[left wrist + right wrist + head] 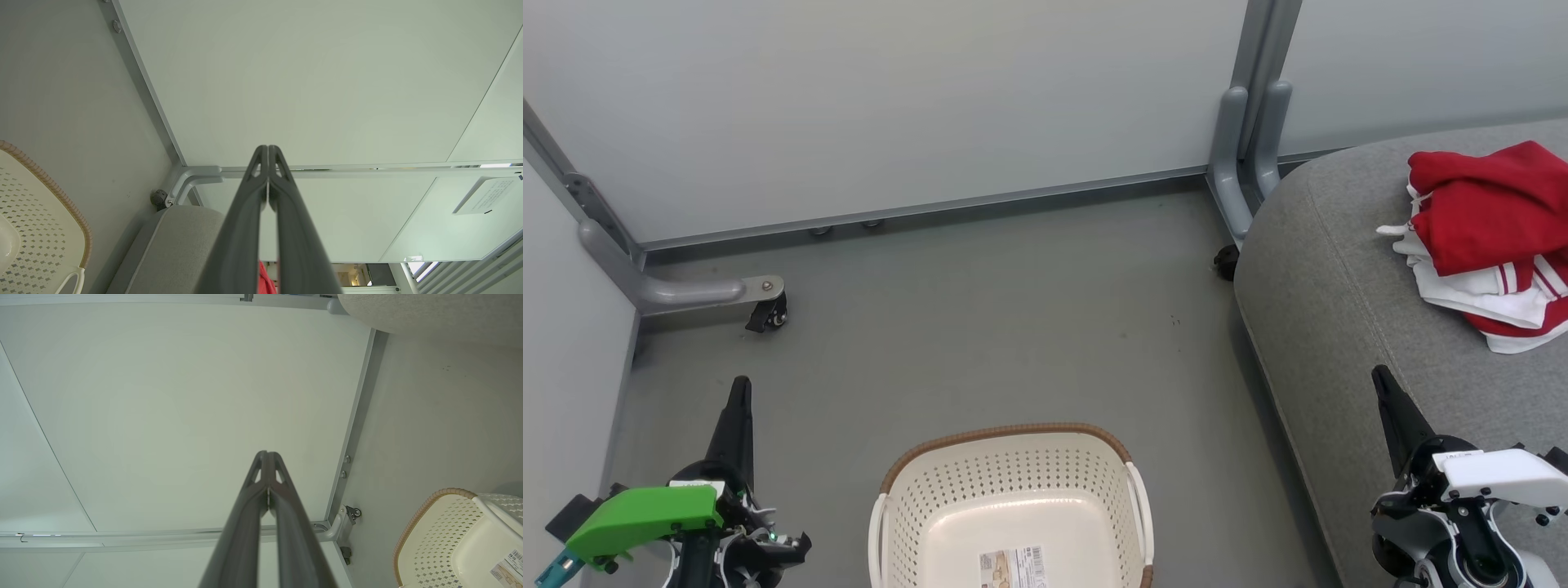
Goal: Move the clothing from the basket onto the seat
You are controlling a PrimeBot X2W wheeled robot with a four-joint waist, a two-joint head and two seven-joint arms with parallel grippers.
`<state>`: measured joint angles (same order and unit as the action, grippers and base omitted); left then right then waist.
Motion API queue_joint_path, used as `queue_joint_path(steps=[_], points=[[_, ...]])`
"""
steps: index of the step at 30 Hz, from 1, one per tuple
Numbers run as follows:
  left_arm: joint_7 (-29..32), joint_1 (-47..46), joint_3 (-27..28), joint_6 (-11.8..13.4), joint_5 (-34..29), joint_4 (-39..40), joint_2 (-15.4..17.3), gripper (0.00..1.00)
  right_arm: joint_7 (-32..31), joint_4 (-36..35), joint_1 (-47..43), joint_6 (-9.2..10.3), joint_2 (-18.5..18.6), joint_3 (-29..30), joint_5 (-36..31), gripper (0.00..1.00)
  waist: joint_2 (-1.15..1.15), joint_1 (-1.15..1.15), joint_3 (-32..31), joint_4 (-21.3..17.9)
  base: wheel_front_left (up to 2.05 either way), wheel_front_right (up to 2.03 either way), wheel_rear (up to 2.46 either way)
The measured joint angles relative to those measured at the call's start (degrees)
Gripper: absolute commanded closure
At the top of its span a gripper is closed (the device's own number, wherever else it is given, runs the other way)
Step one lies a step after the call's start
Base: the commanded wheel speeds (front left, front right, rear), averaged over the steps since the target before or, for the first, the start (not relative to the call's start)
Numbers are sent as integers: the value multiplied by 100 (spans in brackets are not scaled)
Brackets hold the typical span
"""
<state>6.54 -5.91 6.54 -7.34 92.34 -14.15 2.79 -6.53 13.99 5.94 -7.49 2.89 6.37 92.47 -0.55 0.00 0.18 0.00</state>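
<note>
With the clothing (pixel 1478 204) heaped on the seat (pixel 1339 327) right of the empty basket (pixel 1013 478), the left gripper (pixel 740 385) and right gripper (pixel 1380 376), jaws pressed together on nothing, are best parked clear beside that basket.

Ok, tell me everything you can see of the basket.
The basket is oval, cream-white perforated plastic with a brown woven-look rim and white side handles. It stands upright on the grey floor, empty apart from a paper label stuck on its bottom. Its near end is cut off in the head view. Nothing but the floor touches it.
</note>
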Motion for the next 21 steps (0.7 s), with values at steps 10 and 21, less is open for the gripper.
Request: queue_joint_path(steps=[10, 21], points=[[0, 0, 0, 0, 0, 0, 0, 100, 0, 0, 1, 0, -1, 2, 0, 100, 0, 0, 0, 0, 0, 0, 0], [0, 0, 0, 0, 0, 0, 0, 100, -1, 0, 1, 0, -2, 5, 0, 100, 0, 0, 0, 0, 0, 0, 0]])
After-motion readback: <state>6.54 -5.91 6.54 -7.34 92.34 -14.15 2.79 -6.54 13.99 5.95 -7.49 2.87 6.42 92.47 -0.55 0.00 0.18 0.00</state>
